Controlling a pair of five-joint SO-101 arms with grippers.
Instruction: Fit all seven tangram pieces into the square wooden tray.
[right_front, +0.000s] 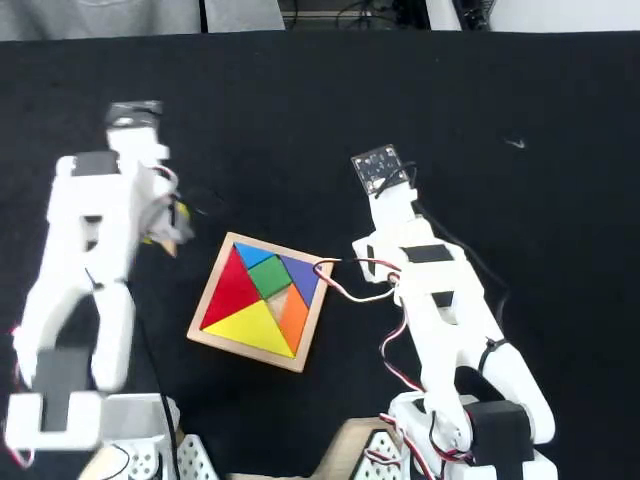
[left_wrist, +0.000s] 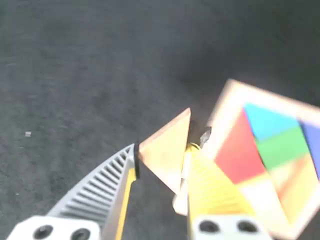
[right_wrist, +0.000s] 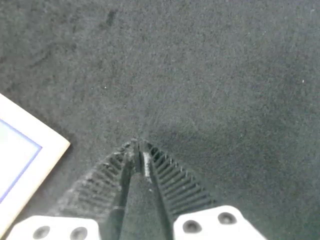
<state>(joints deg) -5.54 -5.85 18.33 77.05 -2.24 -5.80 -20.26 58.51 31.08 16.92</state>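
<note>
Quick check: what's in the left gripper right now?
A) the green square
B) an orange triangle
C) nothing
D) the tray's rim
B: the left wrist view shows the left gripper closed on an orange triangle, beside the tray.

1. the tray (right_front: 245, 352) lies mid-table; its one bare slot (right_front: 282, 299) sits just off centre toward 3 o'clock, walled by pieces all round.
2. 9 o'clock of the tray: the left arm (right_front: 90, 270) blocks that side; its gripper (left_wrist: 160, 157) clamps a triangle (left_wrist: 167, 152) near the 10 o'clock corner.
3. 3 o'clock: the right arm (right_front: 440, 300) fills the side, and its wire (right_front: 335, 288) loops over the tray's corner.
4. 2 o'clock: the right gripper (right_wrist: 137, 149), tips together, hangs over bare cloth (right_front: 300, 130).
5. 12 o'clock: wide open cloth.
6. 6 o'clock: a short band of cloth, hemmed by the arms at 5 and 7.
</note>
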